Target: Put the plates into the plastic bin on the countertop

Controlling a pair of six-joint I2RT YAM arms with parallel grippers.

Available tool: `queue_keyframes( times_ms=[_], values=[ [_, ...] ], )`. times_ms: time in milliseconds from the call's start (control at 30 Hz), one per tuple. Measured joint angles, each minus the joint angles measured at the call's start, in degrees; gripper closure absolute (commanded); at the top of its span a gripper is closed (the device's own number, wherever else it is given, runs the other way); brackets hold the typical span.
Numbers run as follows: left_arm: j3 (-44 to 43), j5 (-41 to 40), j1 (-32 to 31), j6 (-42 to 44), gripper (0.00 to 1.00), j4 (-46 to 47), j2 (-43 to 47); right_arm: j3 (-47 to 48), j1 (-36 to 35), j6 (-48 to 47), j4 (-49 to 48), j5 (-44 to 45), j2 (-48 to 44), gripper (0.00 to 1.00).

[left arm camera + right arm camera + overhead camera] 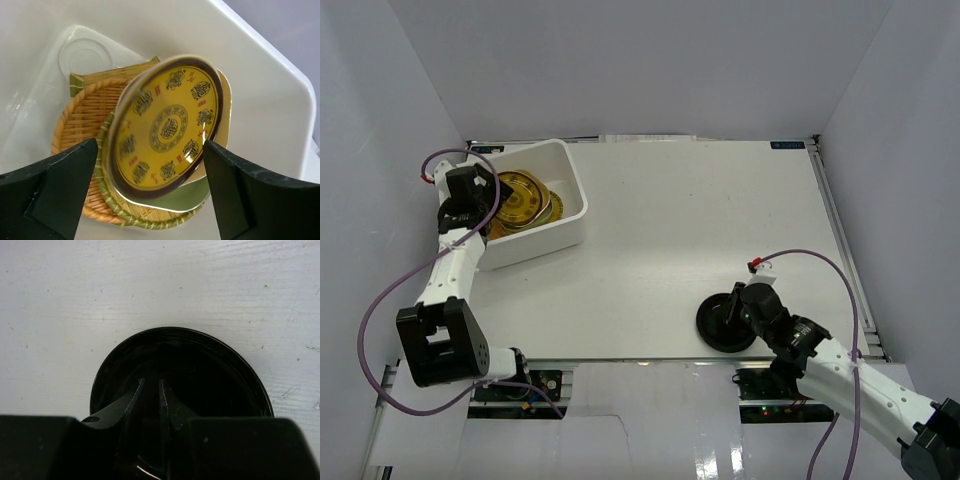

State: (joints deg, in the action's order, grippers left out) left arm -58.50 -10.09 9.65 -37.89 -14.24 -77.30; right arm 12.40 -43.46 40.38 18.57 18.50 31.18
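At the right claw (150, 386): pressed almost together, only a thin slit between the tips, nothing visibly pinched. Poised over the middle of the glossy black plate (210, 365), touching or just above, impossible to tell. Lying flat on the white tabletop (700, 220), close to the near edge on the right, well apart from the plastic bin (576, 196) at the far left. Looks stiff, hard and slick, probably ceramic or something like it, so likely brittle, prone to skating away under a push and to slipping from a loose pinch. Best taken at the rim, one finger over the lip and one under, perhaps after tipping an edge up or easing it past the tabletop's near edge; no purchase to be had on the smooth centre. At the left claw (150, 146): spread wide, gripping nothing, hanging above the inside of the bin. Between those fingers but clear of them, the gold-patterned plate (167, 127), leaning tilted on the stack rather than seated flat. Beneath it, a pale green plate (195, 196) and a tan woven plate (75, 125), the latter light and a little springy by the look, forgiving to land on. Judging by this, only the black one left outside, and calling for a gentle set-down onto the leaning pile to avoid a chip or a slide.
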Motion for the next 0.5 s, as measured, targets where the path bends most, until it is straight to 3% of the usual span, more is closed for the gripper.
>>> queue_keyframes(
  times_ms=[267, 500],
  values=[
    [1.14, 8.98, -0.02, -0.07, 0.02, 2.67, 8.44, -0.2, 0.0, -0.52, -5.16, -0.46, 9.33, 0.77],
    [4.94, 17.18, -1.2, -0.31, 0.02, 5.95, 27.56, -0.72, 0.13, -1.92, -23.96, -3.15, 22.43, 0.84]
  ],
)
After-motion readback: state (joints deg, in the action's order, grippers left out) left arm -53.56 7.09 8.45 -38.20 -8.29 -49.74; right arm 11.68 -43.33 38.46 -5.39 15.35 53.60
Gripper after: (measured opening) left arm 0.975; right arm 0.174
